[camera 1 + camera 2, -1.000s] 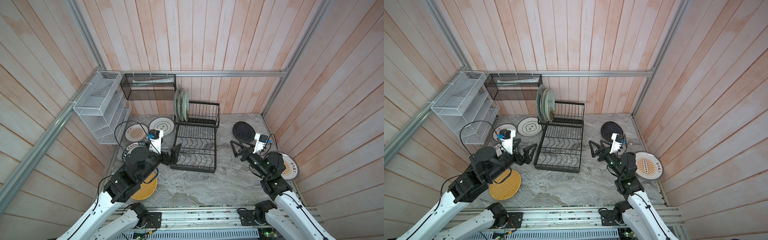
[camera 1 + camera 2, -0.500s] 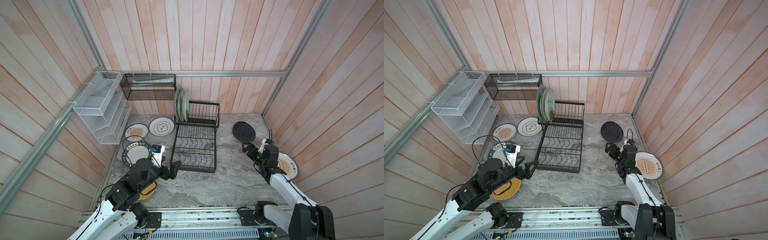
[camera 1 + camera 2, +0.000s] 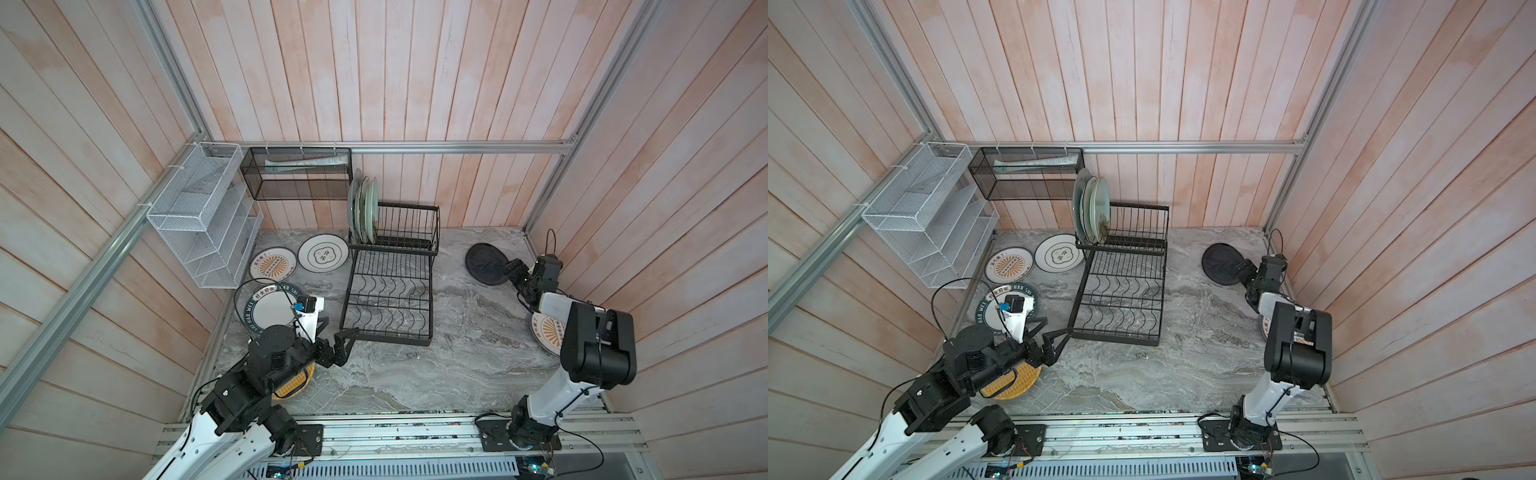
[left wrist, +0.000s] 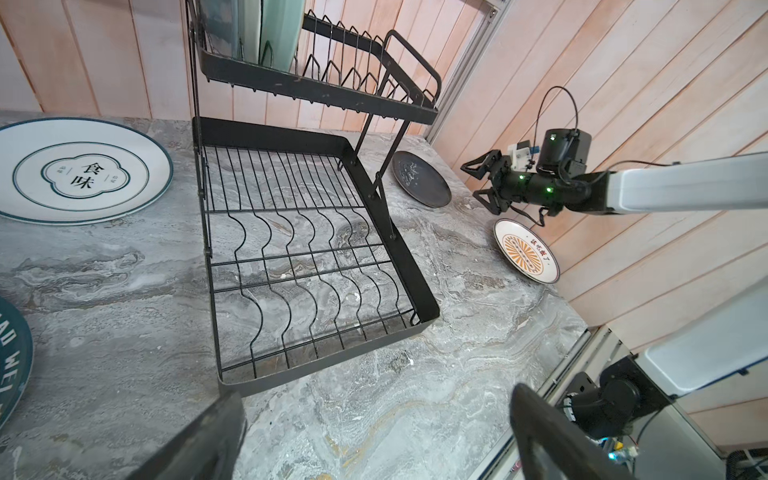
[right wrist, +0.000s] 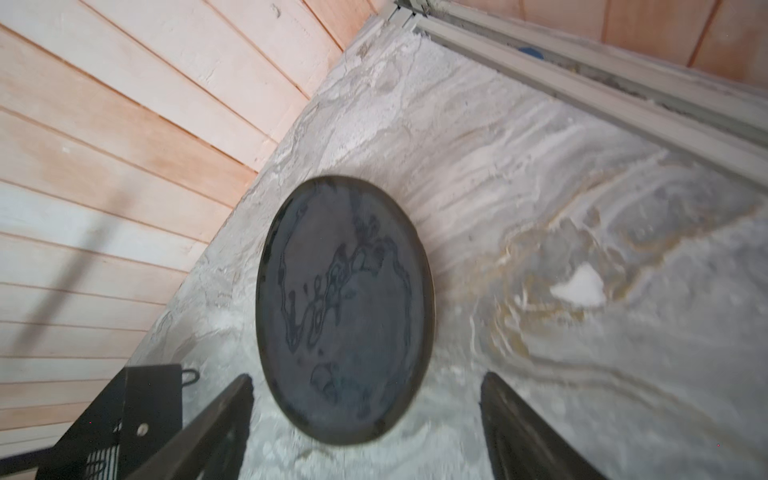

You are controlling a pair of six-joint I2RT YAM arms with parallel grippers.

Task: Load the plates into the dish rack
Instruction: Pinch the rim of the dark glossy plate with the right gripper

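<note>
Seen from above, a black wire dish rack (image 3: 386,338) sits in the middle of a grey marbled table (image 3: 415,374). A few pale plates (image 3: 363,212) stand on edge in its raised tier at upper centre. The lower tier of wavy slots is empty. More plates lie flat: four at the left of the frame, and at the right a black plate (image 3: 486,264) and a sunburst plate (image 3: 546,332) half hidden under the right arm.

The right claw (image 3: 509,272) is at the black plate's right edge, fingers spread and holding nothing. The left claw (image 3: 345,338), also spread and empty, hovers just beside the rack's lower left corner.

The black plate looks like glazed stoneware. It is likely stiff, fairly heavy and breakable if dropped, and its matte face is probably less slick than the white plates. Lying flat on stone, it offers only its rim. The best hold is probably the near edge, with one finger above and one slid beneath.

The right wrist view is blurred. It shows the black plate (image 5: 345,307) filling the centre with a squiggly glaze pattern, its near rim between the two fingers (image 5: 216,424). The top views lack that detail. Only the left wrist view shows the right claw (image 4: 469,180) raised off the table beside the plate, and the sunburst plate (image 4: 525,251) whole.
</note>
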